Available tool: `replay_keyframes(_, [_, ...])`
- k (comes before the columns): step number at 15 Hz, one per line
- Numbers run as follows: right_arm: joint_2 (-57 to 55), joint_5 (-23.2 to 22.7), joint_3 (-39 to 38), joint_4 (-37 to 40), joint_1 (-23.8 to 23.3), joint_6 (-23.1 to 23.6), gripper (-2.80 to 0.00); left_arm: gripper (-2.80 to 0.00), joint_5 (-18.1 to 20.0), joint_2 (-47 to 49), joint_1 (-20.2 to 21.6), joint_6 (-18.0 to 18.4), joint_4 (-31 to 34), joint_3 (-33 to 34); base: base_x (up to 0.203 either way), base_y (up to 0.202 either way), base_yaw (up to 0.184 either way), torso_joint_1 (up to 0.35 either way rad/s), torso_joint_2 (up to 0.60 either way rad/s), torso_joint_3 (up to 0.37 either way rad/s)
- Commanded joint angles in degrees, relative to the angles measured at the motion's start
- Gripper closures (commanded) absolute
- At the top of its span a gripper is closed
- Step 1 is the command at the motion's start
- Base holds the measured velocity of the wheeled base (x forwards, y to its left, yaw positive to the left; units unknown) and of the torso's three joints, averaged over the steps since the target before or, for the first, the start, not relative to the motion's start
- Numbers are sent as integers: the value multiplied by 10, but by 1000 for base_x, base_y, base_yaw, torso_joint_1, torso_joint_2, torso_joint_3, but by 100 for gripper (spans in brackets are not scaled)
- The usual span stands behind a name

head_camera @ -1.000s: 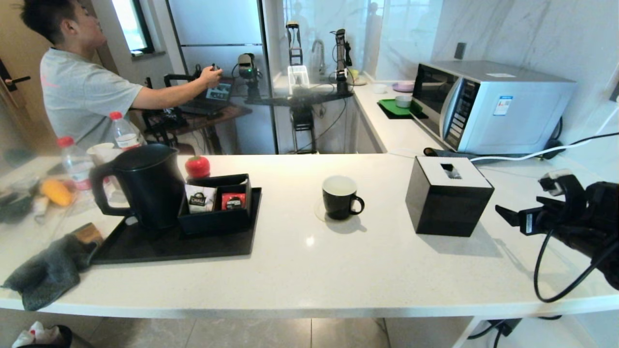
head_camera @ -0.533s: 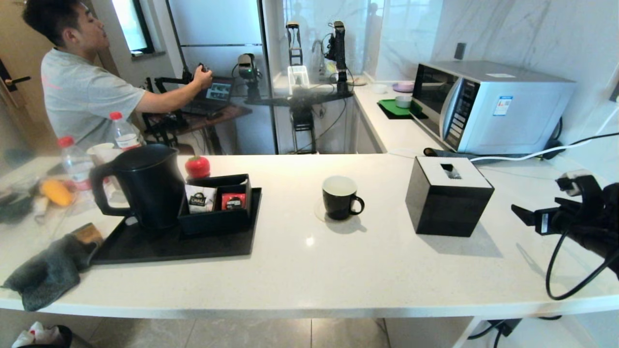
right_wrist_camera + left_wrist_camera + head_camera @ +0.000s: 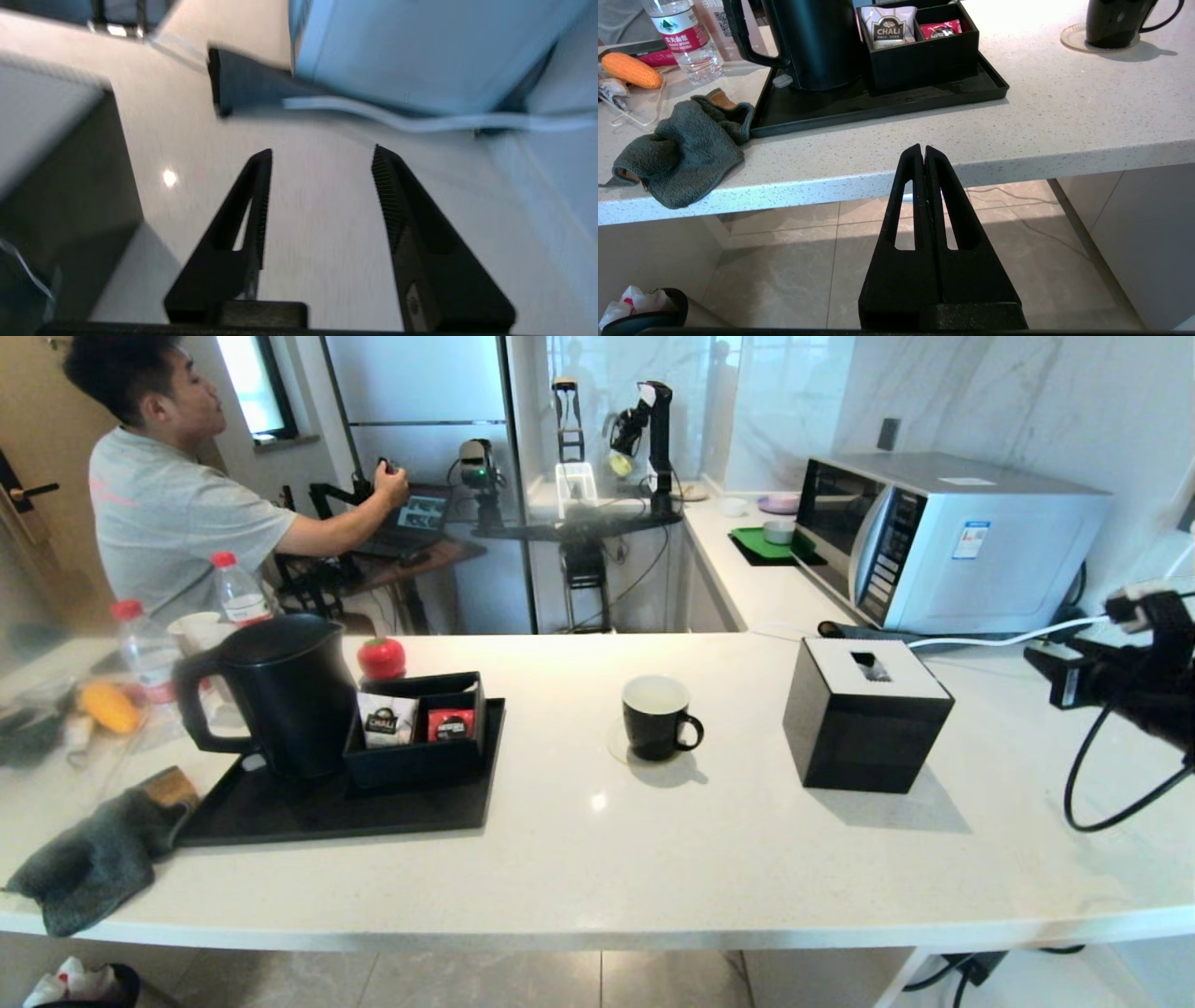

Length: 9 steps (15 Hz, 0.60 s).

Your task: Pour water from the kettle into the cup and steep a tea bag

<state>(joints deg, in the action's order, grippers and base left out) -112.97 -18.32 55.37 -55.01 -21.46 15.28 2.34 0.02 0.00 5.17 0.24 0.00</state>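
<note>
While the left gripper (image 3: 923, 151) hangs closed and empty below the counter's (image 3: 653, 859) near edge, the right gripper (image 3: 321, 161) hovers wide open, holding nothing, over its right end.

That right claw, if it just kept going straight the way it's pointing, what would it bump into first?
The open right claw points over bare counter toward the microwave. Probably the white cable lying before it, or the counter; depth is unclear.
</note>
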Motion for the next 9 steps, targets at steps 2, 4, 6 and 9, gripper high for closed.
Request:
replay_keyframes(2, [53,-34,173,235,23,-16,0,0,0,0,0,0,0,0,0,0,0,0,0,0])
replay_keyframes(4, [76,-70,274,414,43,-41,0,0,0,0,0,0,0,0,0,0,0,0,0,0])
replay_keyframes(6, [84,-144,369,557,66,-52,0,0,0,0,0,-3,1,0,0,0,0,0,0,0])
replay_keyframes(9, [81,-247,445,724,114,-13,0,0,-1,0,0,-10,1,0,0,0,0,0,0,0])
